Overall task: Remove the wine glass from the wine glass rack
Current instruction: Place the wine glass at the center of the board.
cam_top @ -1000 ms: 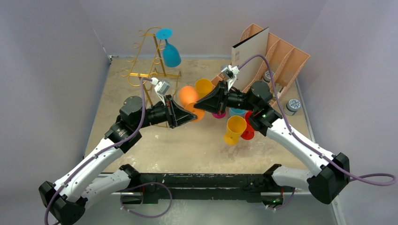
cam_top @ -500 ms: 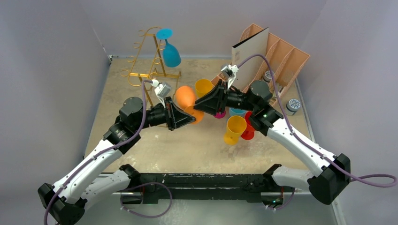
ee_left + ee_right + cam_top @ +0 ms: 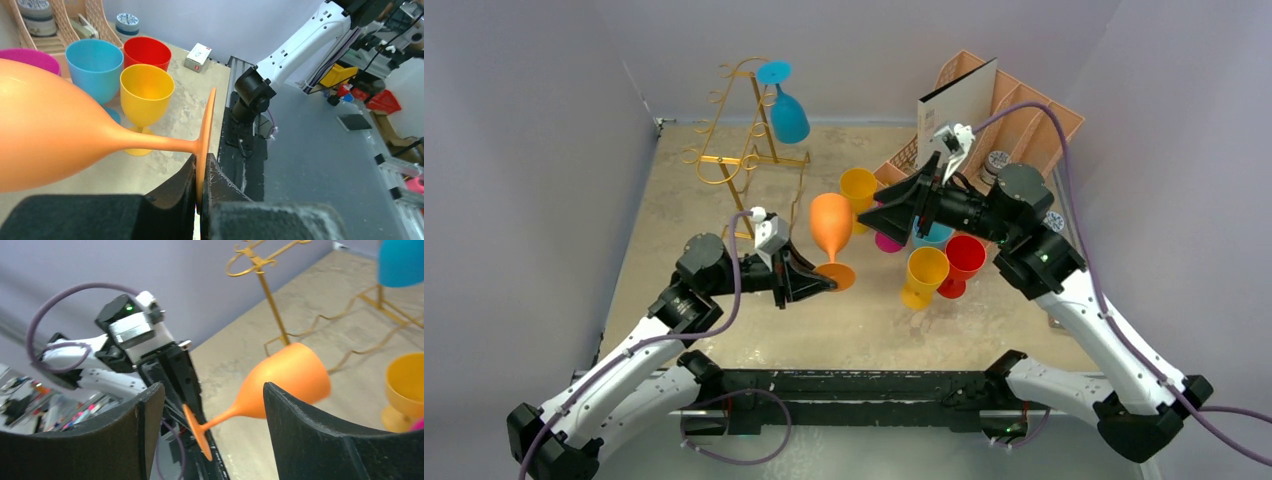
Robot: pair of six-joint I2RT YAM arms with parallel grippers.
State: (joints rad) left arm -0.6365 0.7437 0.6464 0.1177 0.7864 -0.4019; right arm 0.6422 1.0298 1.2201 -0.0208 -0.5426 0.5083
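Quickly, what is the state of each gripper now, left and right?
Left gripper: closed on the foot of the orange wine glass.
Right gripper: open, holding nothing.

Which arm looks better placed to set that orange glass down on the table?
Left. The left tool is shut on the orange glass by its foot, well above the table. The right tool is open and holds nothing.

At back left, wine glass rack (image 3: 724, 159) with hanging glass (image 3: 788, 118) near its top. At back right, organiser (image 3: 1024, 115). Before the organiser, cluster of glasses (image 3: 924, 268); just left, wine glass (image 3: 831, 225), foot in left gripper (image 3: 829, 283).
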